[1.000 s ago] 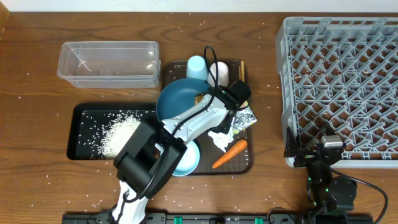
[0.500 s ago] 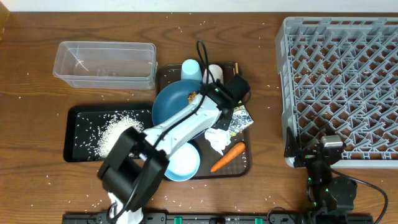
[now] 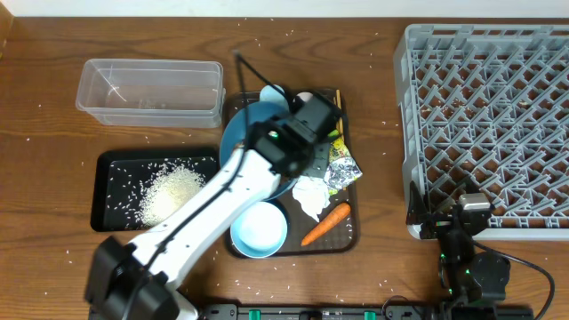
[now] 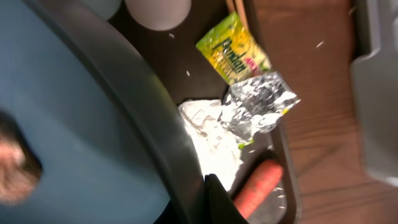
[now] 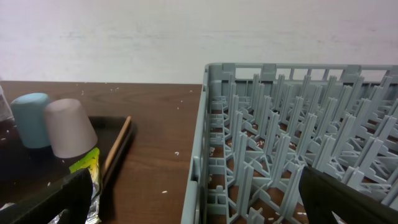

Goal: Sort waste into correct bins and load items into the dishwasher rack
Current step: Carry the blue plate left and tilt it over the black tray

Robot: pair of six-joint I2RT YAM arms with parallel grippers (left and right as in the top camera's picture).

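Left hand (image 3: 318,124) is pressed together, apparently pinching the right rim of the dark-blue plate (image 3: 240,142), which lies over the brown tray (image 3: 345,240) close to the white cup (image 4: 158,9). Right hand (image 5: 193,202) is spread, idle beside the rack (image 3: 489,107). A brown lump (image 4: 11,171) rests on the plate. Recommendation: lift slowly, keep the plate level until over the black tray (image 3: 111,191), then tilt, staying clear of the cup.

- The plate (image 4: 68,118) is walling off one side of the left gripper (image 4: 210,196).
- Cups (image 3: 305,98), wrappers (image 3: 340,166) and a tissue (image 3: 309,196) are crowding its other side.
- Bare table (image 3: 380,178) is lying open beyond them, before the rack (image 3: 484,116).
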